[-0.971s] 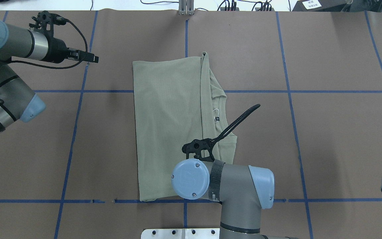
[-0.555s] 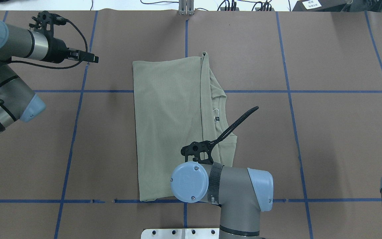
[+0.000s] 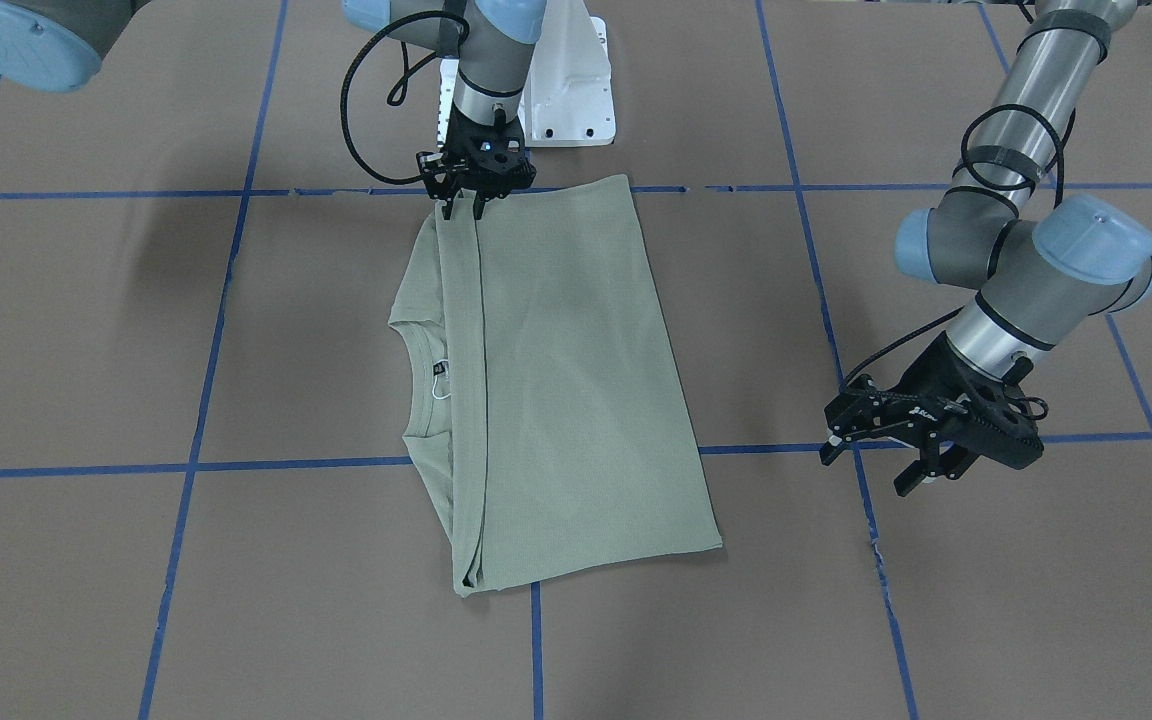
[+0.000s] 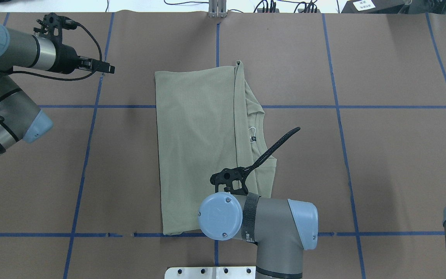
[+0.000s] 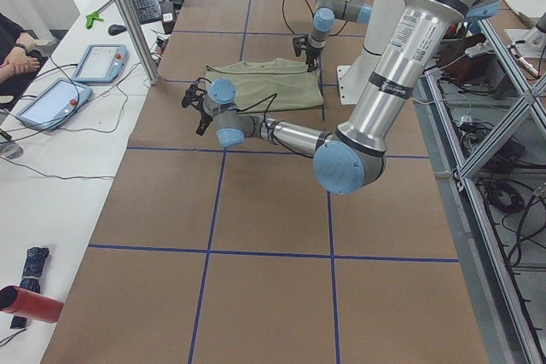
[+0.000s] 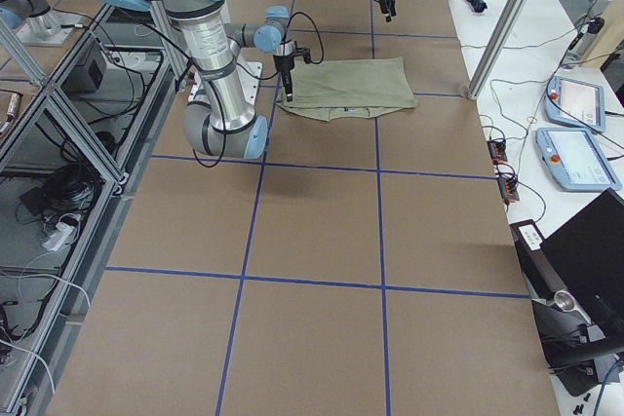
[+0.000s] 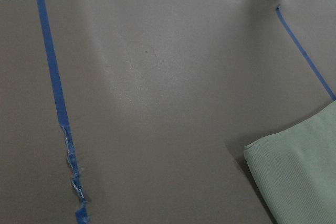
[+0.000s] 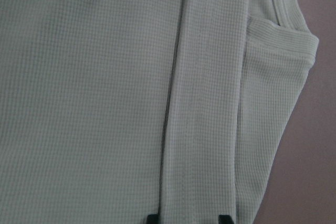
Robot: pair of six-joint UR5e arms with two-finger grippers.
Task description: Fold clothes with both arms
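Note:
The pale green shirt (image 3: 566,380) lies folded into a long rectangle on the brown table (image 3: 936,620), with its collar and label showing at one side (image 4: 252,133). My right gripper (image 3: 464,210) is closing on the shirt's edge nearest the robot base, at the folded strip. In the right wrist view its fingertips (image 8: 152,217) stand apart at the fold of the shirt (image 8: 94,87). From overhead the right wrist (image 4: 223,215) hides that gripper. My left gripper (image 3: 864,474) is open and empty, well off to the side of the shirt (image 4: 196,147). In the left wrist view only a shirt corner (image 7: 299,182) shows.
Blue tape lines (image 4: 339,106) cross the brown table cover. The white pedestal plate (image 3: 566,80) sits just behind the shirt by the robot base. A metal post (image 4: 217,9) stands at the far edge. Tablets (image 5: 94,61) and a person's hand (image 5: 17,57) lie beyond the table.
The right wrist has drifted slightly toward the robot base and a little leftward over the shirt's near end. The left arm and the shirt have not moved.

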